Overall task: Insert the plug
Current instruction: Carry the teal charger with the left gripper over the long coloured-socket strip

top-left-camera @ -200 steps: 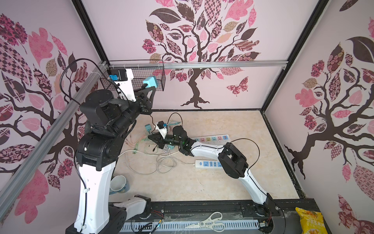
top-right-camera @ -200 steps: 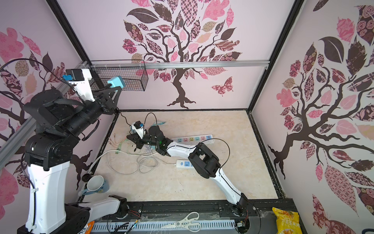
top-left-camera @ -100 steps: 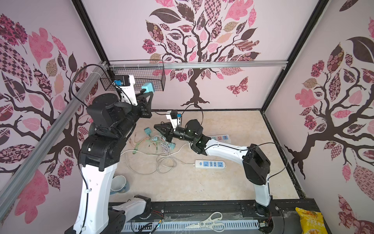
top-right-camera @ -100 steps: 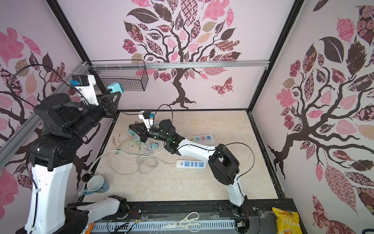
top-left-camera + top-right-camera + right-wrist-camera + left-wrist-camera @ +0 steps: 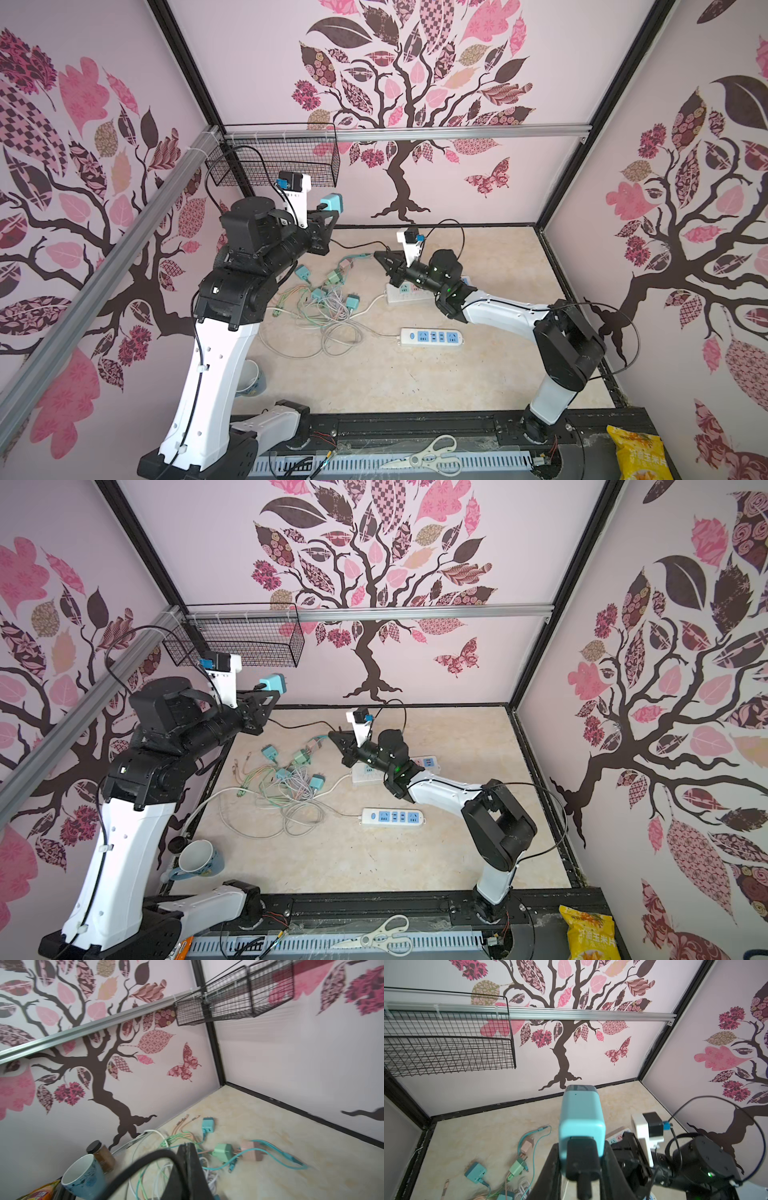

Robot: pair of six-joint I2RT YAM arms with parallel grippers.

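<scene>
The right gripper (image 5: 384, 262) has lifted out of the cable heap (image 5: 324, 299), where it was low a second ago. It now hangs over the far power strip (image 5: 401, 291) with its jaws pressed together on the plug's black lead. The left gripper (image 5: 326, 214) has swung slightly down and toward the middle, and is narrowed on the light-blue charger plug (image 5: 581, 1118), as it was a second ago. The plug is held high above the surface's far left corner, just below the wire basket (image 5: 274, 160), and its prongs point away from the arm. A black connector (image 5: 581, 1161) sits in its rear face.

I judge the plug is now clear of the tangle and ready to be carried to a socket. The near power strip (image 5: 432, 336) lies unobstructed toward the middle of the surface, while the far strip is partly hidden under the right arm. The trailing lead could drag on the heap.

The surface is a beige marbled board, and the cable heap with its several small chargers lies toward the left edge. A mug (image 5: 197, 858) stands at the near left corner beside a brown jar (image 5: 102, 1155). Pale walls printed with a tree enclose three sides. On the black rail in front lie scissors (image 5: 432, 455) and a yellow snack bag (image 5: 638, 455).
</scene>
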